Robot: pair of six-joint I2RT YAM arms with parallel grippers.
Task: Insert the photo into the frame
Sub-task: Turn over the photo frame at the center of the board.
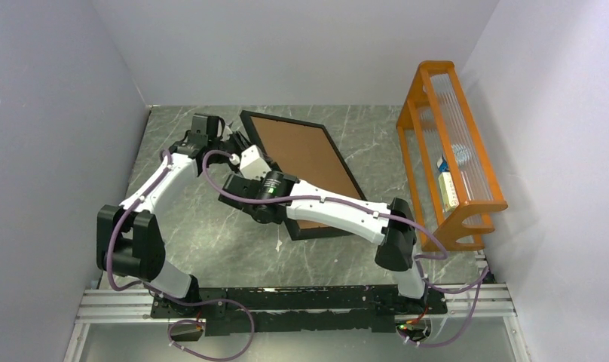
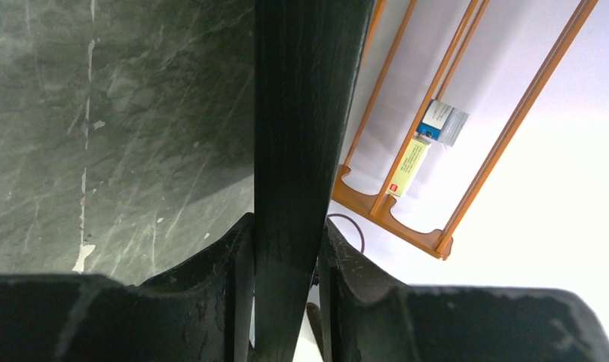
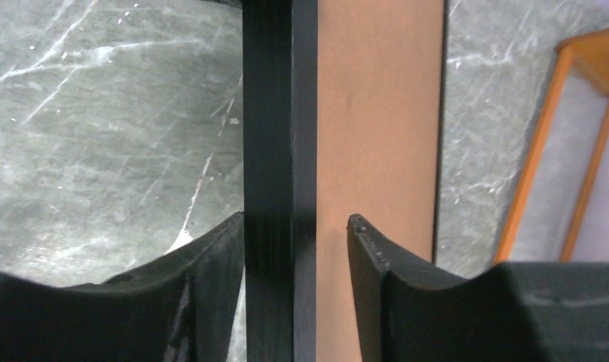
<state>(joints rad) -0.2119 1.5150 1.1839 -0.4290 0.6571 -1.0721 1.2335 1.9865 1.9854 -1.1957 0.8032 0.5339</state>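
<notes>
Top external view: we saw both arms reaching to one long rail of the frame, which sat mid-table, back side up.
Left arm: stretched forward on the left side, wrist turned rightward at the frame's far left corner.
Right arm: folded across the frame's near end, forearm pointing left.
Left gripper: clamped on the rail, both fingers pressed against its faces.
Right gripper: straddled the rail loosely. One finger touched the outer side and the other stood apart over the backing board.
Frame material: thin black rectangle, matte, with faint wood grain.
Backing board: plain brown, flat and smooth, filling the frame.
Table surface: dark grey-green marble pattern with pale veins.
Rack: orange wood with slim bars, well right of the frame by the wall, small boxes inside.
Tilt: the frame did not lie flat; its gripped side was raised.
</notes>
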